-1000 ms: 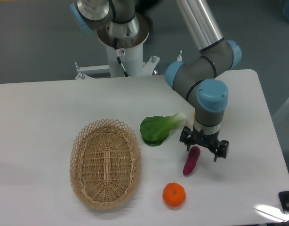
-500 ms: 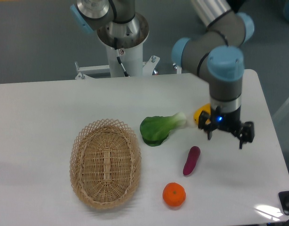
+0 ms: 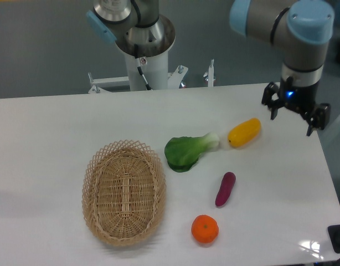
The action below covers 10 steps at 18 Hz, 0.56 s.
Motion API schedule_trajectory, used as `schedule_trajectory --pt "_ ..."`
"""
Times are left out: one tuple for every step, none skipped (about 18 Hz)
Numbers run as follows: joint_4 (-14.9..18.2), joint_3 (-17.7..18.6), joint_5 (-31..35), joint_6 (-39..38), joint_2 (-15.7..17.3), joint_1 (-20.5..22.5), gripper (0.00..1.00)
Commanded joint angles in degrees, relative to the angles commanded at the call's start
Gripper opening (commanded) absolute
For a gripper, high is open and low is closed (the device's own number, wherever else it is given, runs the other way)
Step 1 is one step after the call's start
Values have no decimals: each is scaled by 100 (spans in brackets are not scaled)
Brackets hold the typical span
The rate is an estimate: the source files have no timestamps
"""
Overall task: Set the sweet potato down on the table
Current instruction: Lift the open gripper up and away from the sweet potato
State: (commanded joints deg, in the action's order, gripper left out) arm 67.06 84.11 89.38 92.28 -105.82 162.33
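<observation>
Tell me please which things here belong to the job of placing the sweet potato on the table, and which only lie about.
Belong to the job:
sweet potato, lying on the table
table
gripper, open, holding nothing

Only lying about:
wicker basket
green leafy vegetable
yellow vegetable
orange

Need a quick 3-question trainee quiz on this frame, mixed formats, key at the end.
1. True or false: the slim purple sweet potato lies in the oval woven wicker basket.
2. Which item lies nearest the sweet potato? A) round orange fruit B) plump yellow oval vegetable C) wicker basket
3. Fill in: the two-finger gripper is ____ and holds nothing.

Key:
1. False; it lies on the white table, right of the basket.
2. A
3. open
</observation>
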Motion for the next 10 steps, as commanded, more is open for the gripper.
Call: schedule_trajectory --pt "0 0 0 0 17 9 100" --pt "0 0 -9 0 18 9 100" --pt "0 9 -9 0 18 9 100" --pt "-9 0 -9 0 18 9 100" --pt "-9 9 -9 0 26 9 100" --pt "-9 0 -17 0 26 0 100" --pt "-17 0 -35 0 26 0 100" --pt "-18 0 -44 0 26 0 100" --pt "-35 0 -70 0 26 0 100" --pt "-44 0 -105 0 26 9 100"
